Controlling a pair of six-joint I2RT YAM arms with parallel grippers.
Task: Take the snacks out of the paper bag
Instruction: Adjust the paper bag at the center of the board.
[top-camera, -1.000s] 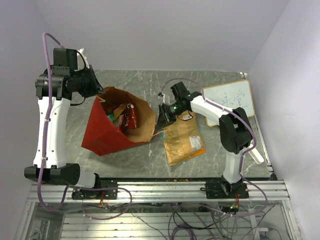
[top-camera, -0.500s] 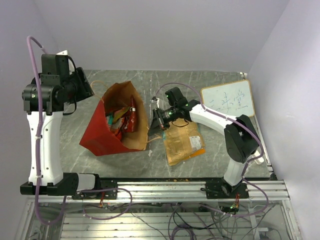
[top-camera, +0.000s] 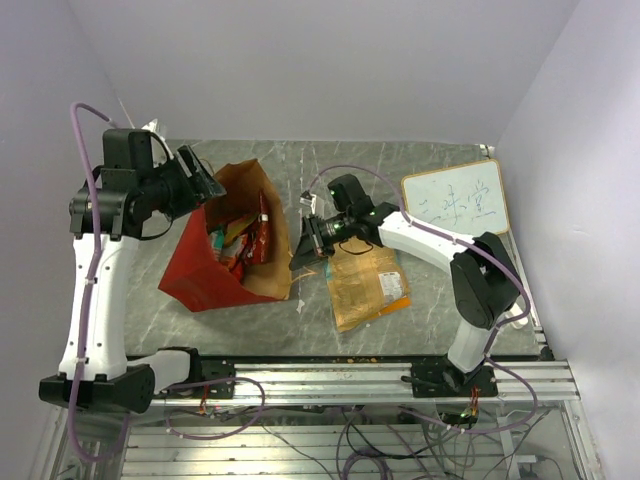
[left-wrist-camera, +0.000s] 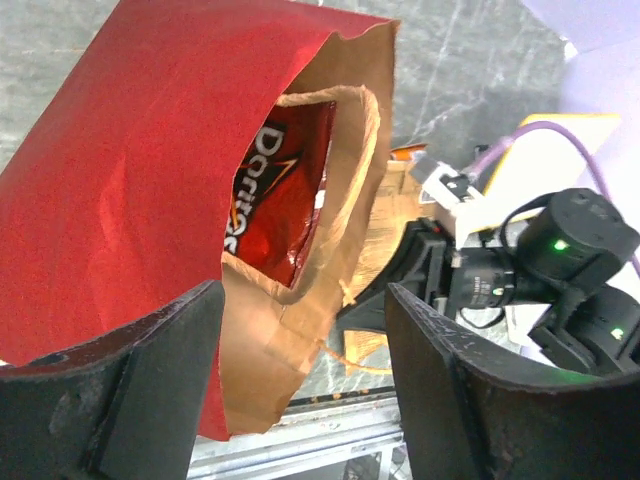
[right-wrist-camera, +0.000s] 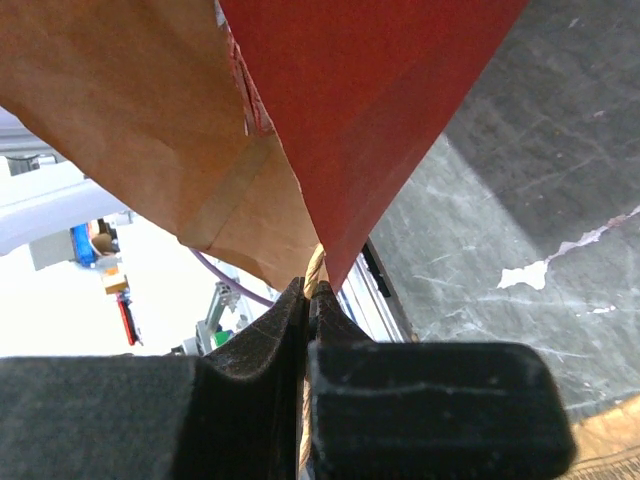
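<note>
The paper bag (top-camera: 197, 272) stands upright, red outside and kraft inside, its mouth facing up. Several snacks (top-camera: 240, 236) show in the mouth; the left wrist view shows a red Doritos packet (left-wrist-camera: 276, 190) among them. One orange-brown packet (top-camera: 368, 284) lies on the table to the bag's right. My left gripper (top-camera: 207, 185) hangs open above the bag's far left rim, holding nothing (left-wrist-camera: 300, 345). At the mouth's near right corner, my right gripper (top-camera: 300, 256) is shut on the bag's twine handle (right-wrist-camera: 316, 264).
A white framed whiteboard (top-camera: 456, 204) lies at the back right of the grey marble table (top-camera: 300, 320). A metal rail (top-camera: 330, 375) runs along the near edge. The right arm (left-wrist-camera: 560, 262) shows just beyond the bag in the left wrist view.
My left gripper opened, let go of the bag's far rim, swung left, then came back over it. My right gripper shifted left at the mouth corner, and the bag's mouth narrowed.
</note>
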